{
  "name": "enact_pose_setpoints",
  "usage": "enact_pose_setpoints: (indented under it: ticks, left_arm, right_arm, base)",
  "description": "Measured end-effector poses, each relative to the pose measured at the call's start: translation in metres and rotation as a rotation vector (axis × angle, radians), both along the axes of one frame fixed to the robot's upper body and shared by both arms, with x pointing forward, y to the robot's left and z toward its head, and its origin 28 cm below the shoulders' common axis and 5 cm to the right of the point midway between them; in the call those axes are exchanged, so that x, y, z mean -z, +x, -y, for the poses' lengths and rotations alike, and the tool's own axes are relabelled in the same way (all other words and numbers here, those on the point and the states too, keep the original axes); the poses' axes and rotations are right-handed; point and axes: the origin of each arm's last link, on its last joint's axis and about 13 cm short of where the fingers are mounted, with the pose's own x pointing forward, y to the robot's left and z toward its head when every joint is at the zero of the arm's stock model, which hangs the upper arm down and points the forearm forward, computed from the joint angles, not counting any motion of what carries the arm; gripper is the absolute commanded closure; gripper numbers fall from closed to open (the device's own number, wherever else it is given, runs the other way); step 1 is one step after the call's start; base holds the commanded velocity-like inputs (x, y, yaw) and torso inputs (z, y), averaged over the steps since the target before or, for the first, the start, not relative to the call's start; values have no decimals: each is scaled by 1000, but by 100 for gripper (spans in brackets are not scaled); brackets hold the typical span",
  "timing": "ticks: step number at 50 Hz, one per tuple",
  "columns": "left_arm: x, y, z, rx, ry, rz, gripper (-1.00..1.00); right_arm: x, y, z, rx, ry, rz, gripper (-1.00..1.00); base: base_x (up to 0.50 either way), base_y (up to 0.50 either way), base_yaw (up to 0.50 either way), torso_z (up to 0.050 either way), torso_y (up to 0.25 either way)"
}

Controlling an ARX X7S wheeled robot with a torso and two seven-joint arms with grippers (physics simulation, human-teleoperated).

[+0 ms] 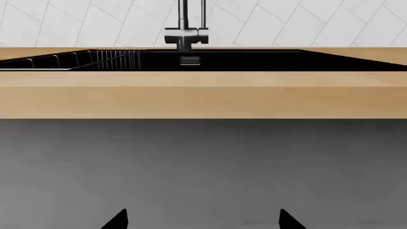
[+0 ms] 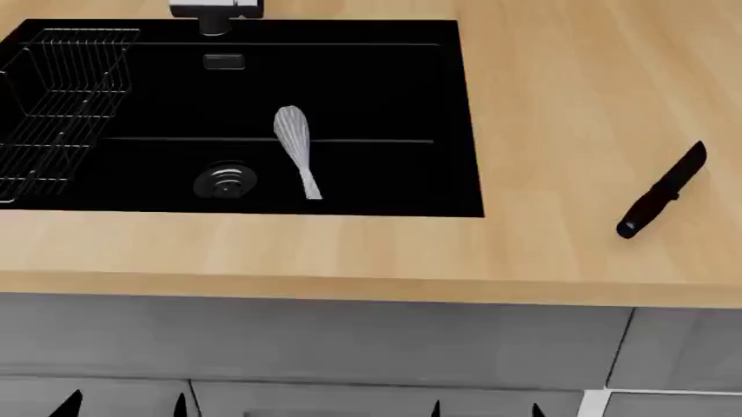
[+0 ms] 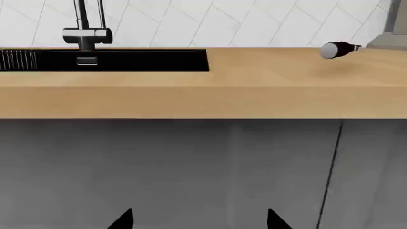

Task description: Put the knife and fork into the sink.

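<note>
Right now both of your end effectors sit low in front of the grey cabinet, below the worktop edge. The right end effector point(image 3: 199, 218) shows only 2 dark fingertips spread apart with nothing between them, and the left end effector point(image 1: 202, 218) looks the same: jaws parted, empty.

The knife point(image 2: 662, 190) lies flat on the worktop point(image 2: 545, 130), well to the right of the sink point(image 2: 461, 113), handle toward you and blade pointing away at a slant. From the right wrist view you see its rounded butt end on. Take it with the right arm, since it lies on that side. Raise the arm clear of the worktop edge first, then come down over the handle with the fingers across its width, not along it; the round handle will likely roll if you nudge one side.

A silver utensil point(image 2: 295, 149) with a ribbed oval head already lies in the basin near the drain point(image 2: 225, 181). I cannot see a slim fork anywhere, so you'll need to look for it.
</note>
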Motion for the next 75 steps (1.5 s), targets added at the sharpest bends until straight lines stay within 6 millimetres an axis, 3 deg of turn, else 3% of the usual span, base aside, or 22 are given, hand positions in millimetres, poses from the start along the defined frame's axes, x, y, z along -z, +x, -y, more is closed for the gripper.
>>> enact_pose_setpoints:
  ticks: [2,48,64,75]
  left_arm:
    - [-5,4,-5,1,0,14,-100]
    - [2,-4,-2,-6,-9,8,-100]
    - [8,-12,12,65,-21,-2,-100]
    - [-8,-3,16,94,-2,39,-100]
  right_arm:
    - [1,-3,6,27,-1,-13,-100]
    - [-8,-2,-3,-18,-7,25,-100]
    - [-4,-1,-10,-42,11,-3,-100]
    - [-22,4,-11,-71,10,32,-100]
  base:
    - [0,0,0,0,0]
    - [0,0,0,0,0]
    - [0,0,0,0,0]
    - [0,0,0,0,0]
